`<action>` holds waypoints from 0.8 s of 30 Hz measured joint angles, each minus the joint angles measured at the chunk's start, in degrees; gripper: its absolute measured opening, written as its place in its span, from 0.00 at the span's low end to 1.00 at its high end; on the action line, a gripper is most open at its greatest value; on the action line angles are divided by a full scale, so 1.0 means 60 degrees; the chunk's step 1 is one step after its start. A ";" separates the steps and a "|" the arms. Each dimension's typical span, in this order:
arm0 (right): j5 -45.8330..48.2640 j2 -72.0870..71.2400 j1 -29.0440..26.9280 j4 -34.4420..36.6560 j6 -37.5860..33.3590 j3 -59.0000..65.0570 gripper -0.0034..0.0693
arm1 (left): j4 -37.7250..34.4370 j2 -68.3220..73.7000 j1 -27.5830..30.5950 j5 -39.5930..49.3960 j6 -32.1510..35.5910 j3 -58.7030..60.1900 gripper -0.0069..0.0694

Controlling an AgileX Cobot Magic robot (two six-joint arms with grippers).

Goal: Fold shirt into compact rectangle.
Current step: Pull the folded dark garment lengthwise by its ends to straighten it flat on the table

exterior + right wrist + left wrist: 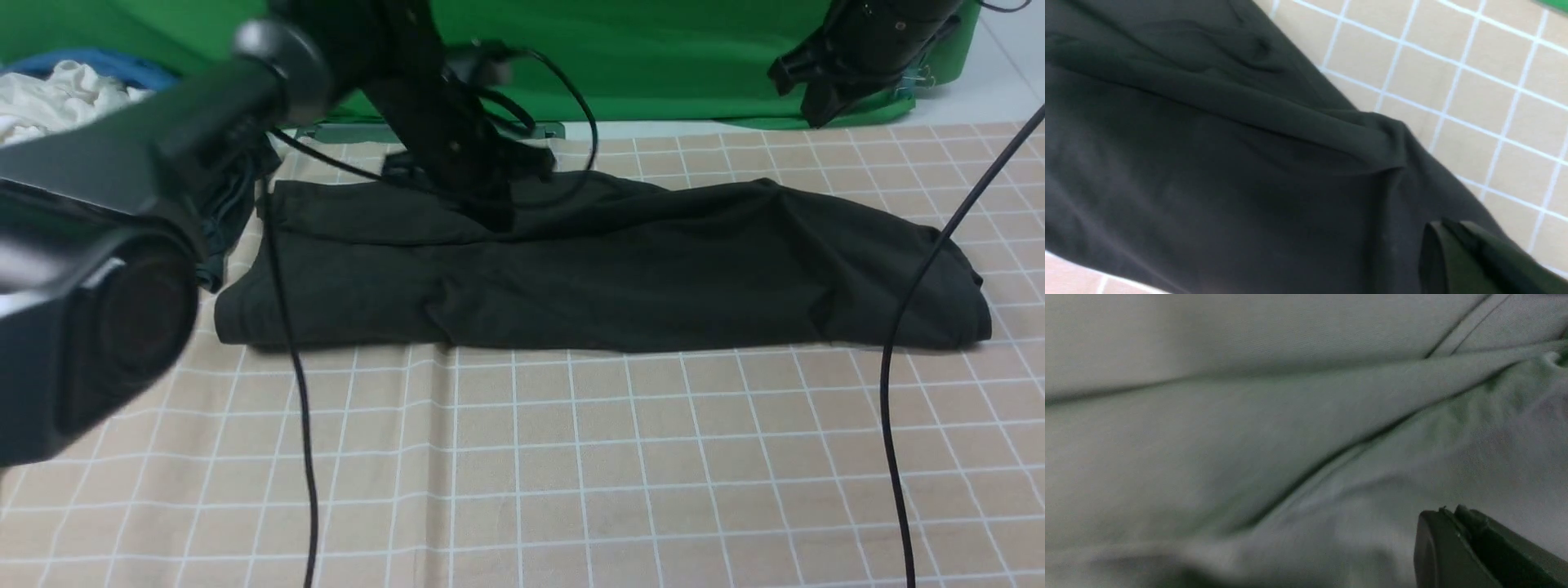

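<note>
Jaws pressed together on both: left gripper (490,214) low at the shirt (653,278), right gripper (816,102) high, cables (884,392) crossing it.

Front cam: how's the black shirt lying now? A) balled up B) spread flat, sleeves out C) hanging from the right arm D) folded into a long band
D: the black long-sleeved shirt lies as one long folded band across the beige white-gridded tablecloth.

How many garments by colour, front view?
black shirt: 1
white garment: 1
blue garment: 1
dark teal garment, partly hidden behind the left arm: 1
Total: 4
</note>
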 joint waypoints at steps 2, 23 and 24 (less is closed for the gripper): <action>0.0007 0.0000 0.0000 0.0136 0.0000 0.0000 0.10 | 0.0000 0.0294 -0.0010 -0.0204 0.0000 0.0000 0.12; 0.0031 -0.0003 0.0038 0.1338 -0.0150 0.0000 0.10 | -0.0508 0.1042 0.1314 -0.3227 0.0122 -0.0664 0.12; 0.0031 -0.0003 0.0038 0.1349 -0.0150 0.0000 0.10 | -0.0508 0.0977 0.1383 -0.2907 0.0230 -0.0771 0.12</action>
